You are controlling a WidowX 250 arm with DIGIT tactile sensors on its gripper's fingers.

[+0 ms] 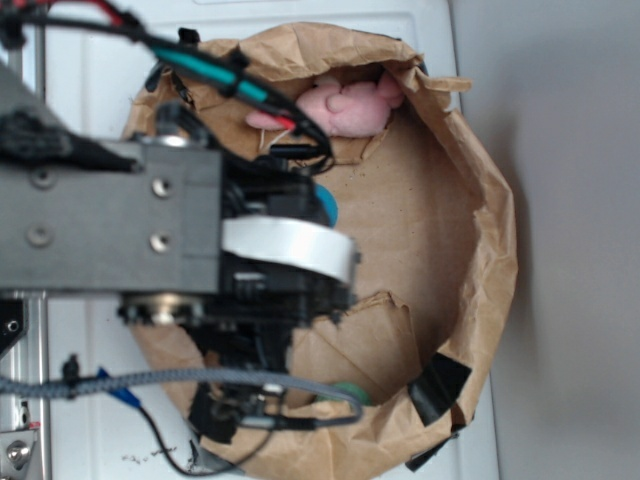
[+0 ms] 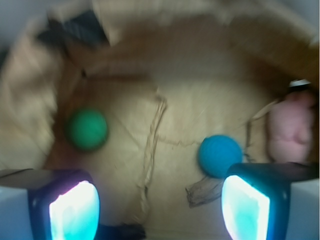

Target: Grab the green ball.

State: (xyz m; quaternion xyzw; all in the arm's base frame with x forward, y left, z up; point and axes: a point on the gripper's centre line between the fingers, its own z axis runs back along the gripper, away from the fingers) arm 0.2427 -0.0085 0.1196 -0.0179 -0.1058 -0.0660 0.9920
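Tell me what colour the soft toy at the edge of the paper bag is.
Pink. The soft toy shows best in the exterior view.

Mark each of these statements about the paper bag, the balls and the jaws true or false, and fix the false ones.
1. The small green ball lies on the floor of the crumpled brown paper bag. True.
2. The gripper is shut on the green ball. False: the jaws stand open and empty, and the ball lies apart from them.
3. A teal-blue ball sits nearer the pink plush toy than the green ball does. True.
4. The pink plush toy lies outside the bag. False: it rests inside, against the bag's wall.
5. The two balls touch each other. False: a stretch of bare paper with a loose cord lies between them.
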